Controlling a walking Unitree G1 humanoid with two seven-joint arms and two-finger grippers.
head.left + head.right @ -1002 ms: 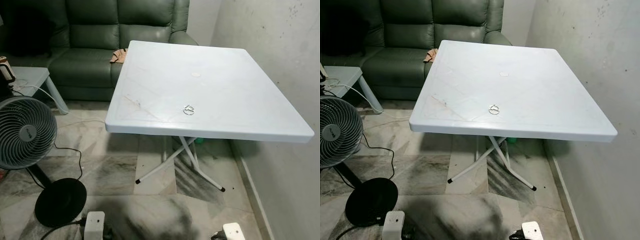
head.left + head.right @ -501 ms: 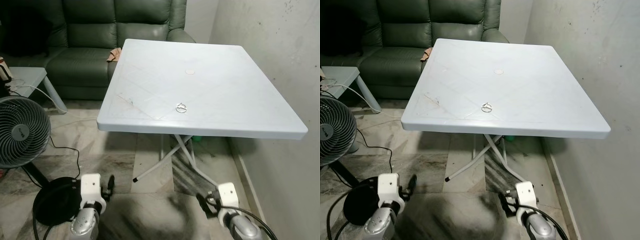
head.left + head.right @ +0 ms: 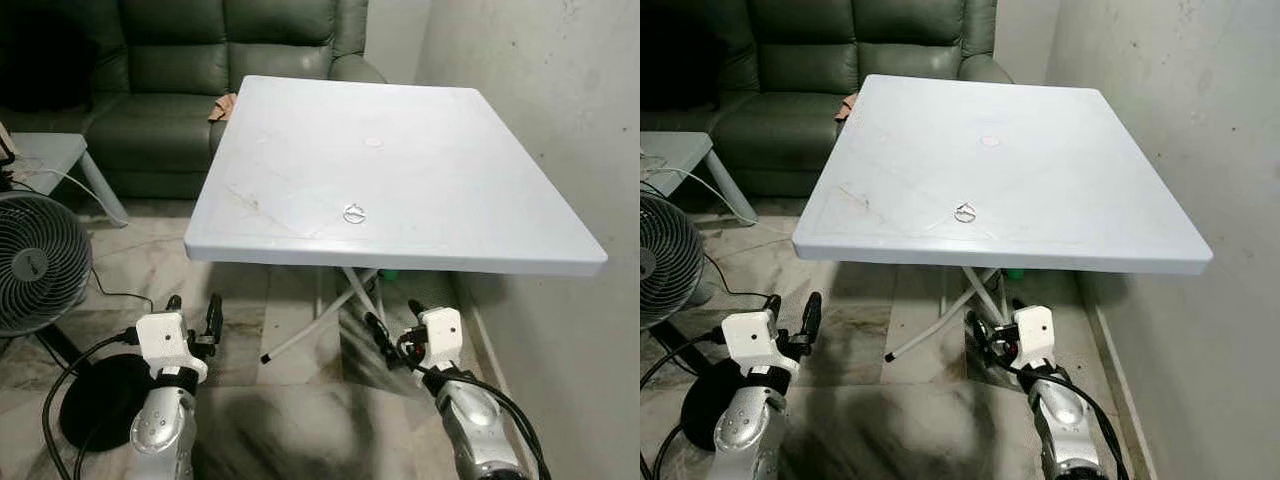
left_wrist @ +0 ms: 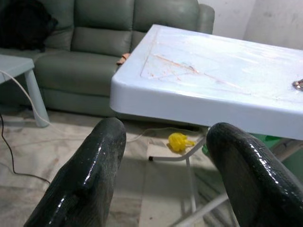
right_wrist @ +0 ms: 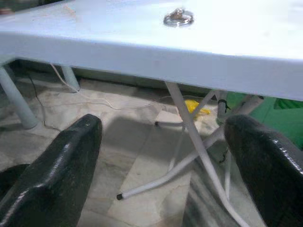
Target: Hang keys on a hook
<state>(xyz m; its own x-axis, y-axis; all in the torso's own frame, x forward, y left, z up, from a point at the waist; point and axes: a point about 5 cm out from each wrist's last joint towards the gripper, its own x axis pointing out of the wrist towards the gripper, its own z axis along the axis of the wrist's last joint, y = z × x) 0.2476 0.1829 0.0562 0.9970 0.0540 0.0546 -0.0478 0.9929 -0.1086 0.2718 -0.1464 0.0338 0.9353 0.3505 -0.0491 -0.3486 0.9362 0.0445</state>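
White folding table (image 3: 480, 190) stands against wall (image 3: 560, 90), green sofa (image 3: 150, 80) behind, fan (image 3: 35, 265) on floor at robot's left. Keys (image 3: 354, 213) lie flat near table's front edge, untouched, roughly midway between arms. Left gripper (image 3: 190, 318) and right gripper (image 3: 385, 335) both about at tabletop level, jaws spread, empty, likely readied for reach to keys. No hook visible, so hanging spot cannot be told

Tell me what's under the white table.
Under the white table stand crossed white folding legs on the marble floor, with a yellow object, something green and a cable; the tabletop hides the rest.
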